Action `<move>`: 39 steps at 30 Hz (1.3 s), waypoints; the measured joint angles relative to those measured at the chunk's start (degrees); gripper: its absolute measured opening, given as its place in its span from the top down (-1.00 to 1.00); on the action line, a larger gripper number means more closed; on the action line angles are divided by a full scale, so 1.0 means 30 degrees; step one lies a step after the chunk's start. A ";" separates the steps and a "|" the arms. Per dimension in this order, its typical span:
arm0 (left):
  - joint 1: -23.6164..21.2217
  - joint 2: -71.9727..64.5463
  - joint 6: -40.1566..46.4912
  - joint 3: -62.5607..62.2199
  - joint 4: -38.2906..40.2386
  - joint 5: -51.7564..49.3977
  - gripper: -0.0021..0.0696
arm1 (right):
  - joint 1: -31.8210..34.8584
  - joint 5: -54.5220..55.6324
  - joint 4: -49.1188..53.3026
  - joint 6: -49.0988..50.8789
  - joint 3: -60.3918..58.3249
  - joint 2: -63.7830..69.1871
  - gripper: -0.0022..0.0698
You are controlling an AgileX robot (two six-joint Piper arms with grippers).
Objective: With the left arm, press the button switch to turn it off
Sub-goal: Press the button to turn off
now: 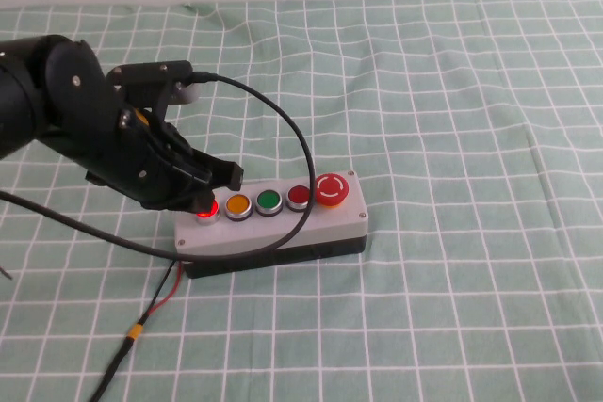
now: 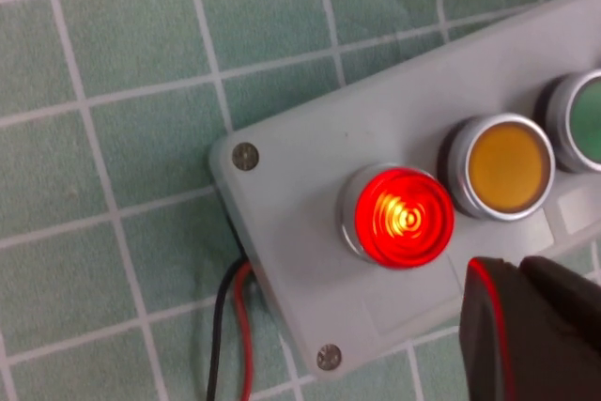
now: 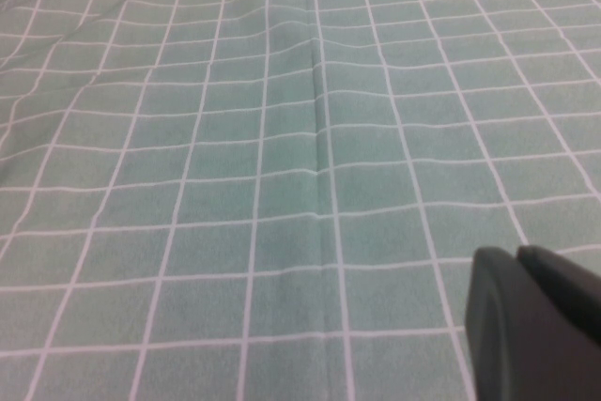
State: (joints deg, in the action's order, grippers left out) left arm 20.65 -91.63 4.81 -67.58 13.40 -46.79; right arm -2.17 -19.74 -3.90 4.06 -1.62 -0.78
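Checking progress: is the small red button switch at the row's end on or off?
On: the button switch glows bright red. The left claw hovers beside it; the right claw is over bare cloth.

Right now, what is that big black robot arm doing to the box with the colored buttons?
The left gripper is right at the glowing red button switch on the end of the grey box, ready to press it off. The light is on, so it isn't off yet. The yellow button next door is untouched. The right gripper waits over the green checked cloth, away from the box.

Lab-like test table, green checked cloth (image 1: 452, 91), wired button box (image 1: 273, 228)
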 joint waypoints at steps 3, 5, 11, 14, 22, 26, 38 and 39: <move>0.0000 -0.0402 0.0129 0.0000 -0.0015 0.0582 0.95 | 0.0000 0.0000 0.0000 0.0000 0.0000 0.0000 0.99; 0.0000 -0.0718 0.0340 0.0000 -0.0049 0.1023 0.95 | 0.0000 0.0000 0.0000 0.0000 0.0000 0.0000 0.99; 0.0000 -0.1214 0.0540 -0.0090 -0.0093 0.1498 0.95 | 0.0000 0.0000 0.0000 0.0000 0.0000 0.0000 0.99; 0.0000 -0.1491 0.0595 -0.0230 -0.0016 0.1466 0.95 | 0.0000 0.0000 0.0000 0.0000 0.0000 0.0000 0.99; 0.0000 -0.1869 0.0649 -0.0421 0.0229 0.1744 0.95 | 0.0000 0.0000 0.0000 0.0000 0.0000 0.0000 0.99; 0.0000 -0.1869 0.0679 -0.0421 0.0195 0.1744 0.95 | 0.0000 0.0000 0.0000 0.0000 0.0000 0.0000 0.99; 0.0000 0.2310 0.0723 -0.0946 -0.1017 0.0446 0.95 | 0.0000 0.0000 0.0000 0.0000 0.0000 0.0000 0.99; 0.0000 0.2864 0.0723 -0.0983 -0.1017 0.0415 0.95 | 0.0000 0.0000 0.0000 0.0000 0.0000 0.0000 0.99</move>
State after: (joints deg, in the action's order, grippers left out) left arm 20.65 -83.04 6.98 -70.53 10.35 -45.55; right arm -2.17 -19.74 -3.90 4.06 -1.62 -0.78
